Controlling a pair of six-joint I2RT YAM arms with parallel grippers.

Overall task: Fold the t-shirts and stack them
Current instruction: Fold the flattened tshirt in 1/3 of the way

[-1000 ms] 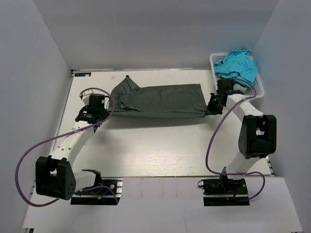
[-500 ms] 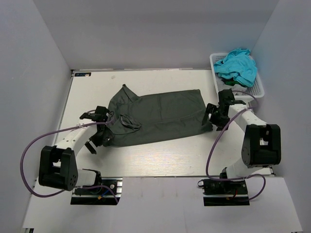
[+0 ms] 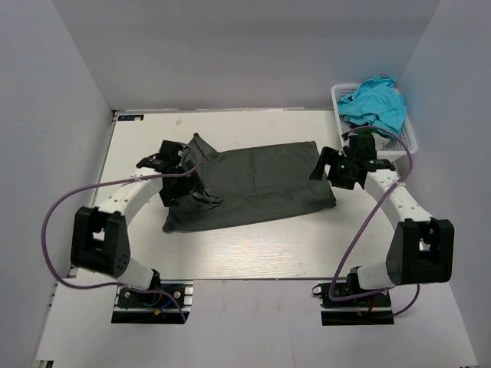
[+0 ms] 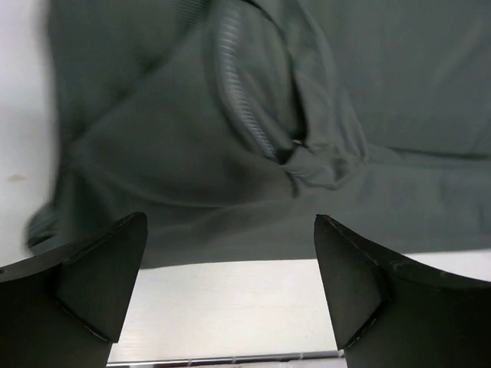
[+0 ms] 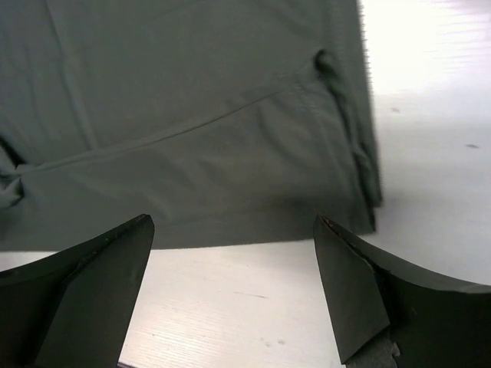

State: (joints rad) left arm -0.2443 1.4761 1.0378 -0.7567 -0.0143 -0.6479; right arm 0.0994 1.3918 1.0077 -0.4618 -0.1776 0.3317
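Note:
One dark charcoal t-shirt (image 3: 253, 184) lies flat across the middle of the table, its ribbed collar (image 4: 238, 100) at the left end. My left gripper (image 3: 182, 182) hovers over that left end, open, with nothing between its fingers (image 4: 100, 268). My right gripper (image 3: 328, 175) is at the shirt's right edge, also open and empty. In the right wrist view the shirt's hem (image 5: 230, 238) lies just beyond the open fingers (image 5: 360, 284). A turquoise t-shirt (image 3: 374, 103) is heaped in the basket.
A white lattice basket (image 3: 411, 138) stands at the table's back right corner, just behind my right arm. Bare white table (image 3: 253, 245) shows in front of the shirt. Grey walls close in the left, the back and the right.
A second ago both grippers held the shirt stretched between them at the back. They drew it nearer, opened and let go; it now rests on the table.

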